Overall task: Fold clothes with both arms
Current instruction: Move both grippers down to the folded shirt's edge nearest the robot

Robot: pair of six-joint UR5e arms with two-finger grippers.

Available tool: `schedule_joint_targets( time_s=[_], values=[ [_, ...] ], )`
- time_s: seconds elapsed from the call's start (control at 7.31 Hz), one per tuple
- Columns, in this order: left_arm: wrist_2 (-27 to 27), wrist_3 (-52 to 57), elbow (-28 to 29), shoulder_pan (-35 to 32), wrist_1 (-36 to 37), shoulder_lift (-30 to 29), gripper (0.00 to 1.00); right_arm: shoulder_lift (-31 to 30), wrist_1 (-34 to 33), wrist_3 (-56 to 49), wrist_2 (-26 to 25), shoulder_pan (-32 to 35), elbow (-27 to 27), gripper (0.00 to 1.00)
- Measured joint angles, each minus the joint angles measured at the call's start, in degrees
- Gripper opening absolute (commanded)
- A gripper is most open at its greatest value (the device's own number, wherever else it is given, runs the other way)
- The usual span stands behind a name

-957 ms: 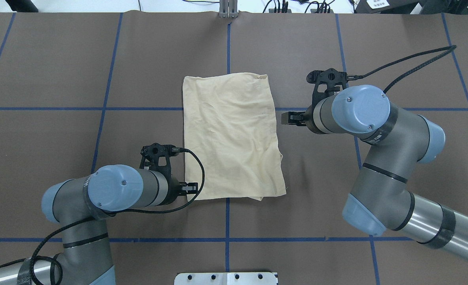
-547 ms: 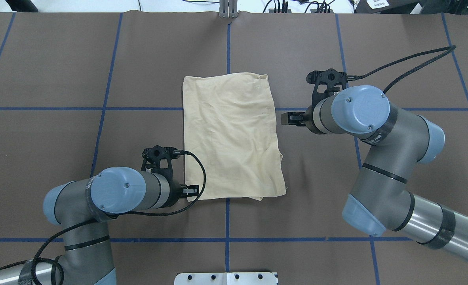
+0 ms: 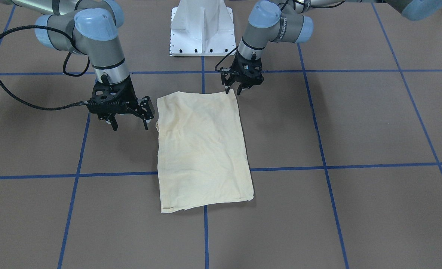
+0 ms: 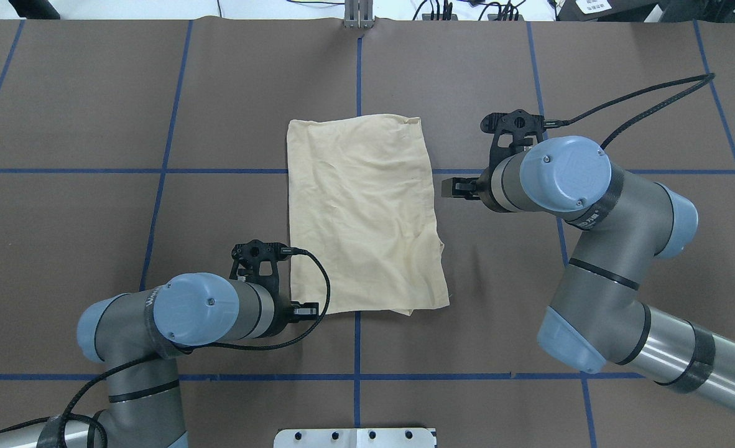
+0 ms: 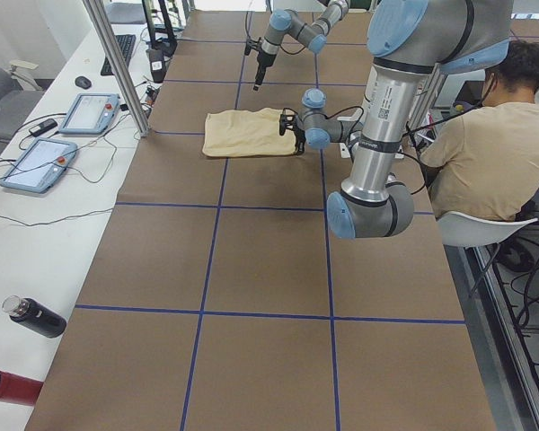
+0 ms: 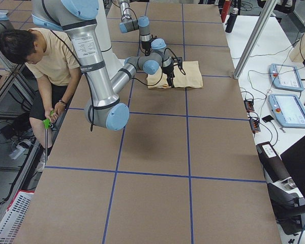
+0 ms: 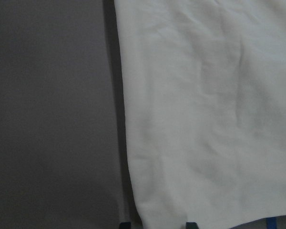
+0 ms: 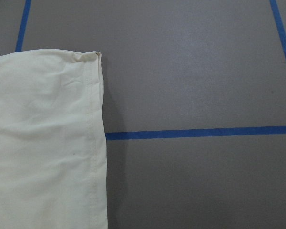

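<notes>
Pale cream-yellow knit shirt (image 4: 364, 211) lies folded flat at mid brown worktop (image 4: 94, 93), awaiting another fold, I judge: black left claw (image 3: 233, 92) straddles its robot-side corner, jaws apart, black right claw (image 3: 130, 127) gapes just beside the opposite long edge, so both must next pinch cloth.

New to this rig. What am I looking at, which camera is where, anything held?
Two robot arms, left and right, with two-finger grippers stand at a brown table marked with blue tape. A folded pale yellow shirt lies flat in the middle. One camera looks down from behind the robot, one faces it, two look along the table from its ends, one sits on each wrist. The left gripper is open, fingers either side of the shirt's corner nearest the robot. The right gripper is open beside the opposite edge, not touching. Nothing is held.
</notes>
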Motion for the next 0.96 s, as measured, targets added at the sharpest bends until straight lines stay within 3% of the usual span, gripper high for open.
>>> schedule_joint_targets(
  time_s=[0.14, 0.27, 0.68, 0.96],
  values=[
    [0.0, 0.0, 0.0, 0.0, 0.0, 0.0, 0.11, -0.1, 0.0, 0.0, 0.0, 0.0, 0.0, 1.0],
    [0.0, -0.3, 0.1, 0.0, -0.1, -0.1, 0.0, -0.1, 0.0, -0.1, 0.0, 0.0, 0.0, 1.0],
    [0.1, -1.5, -0.2, 0.0, -0.1, -0.2, 0.0, 0.0, 0.0, 0.5, -0.2, -0.7, 0.0, 1.0],
    [0.2, -1.6, -0.5, 0.0, -0.2, -0.2, 0.0, 0.4, -0.4, 7.3, -3.7, -4.0, 0.1, 0.98]
  ],
)
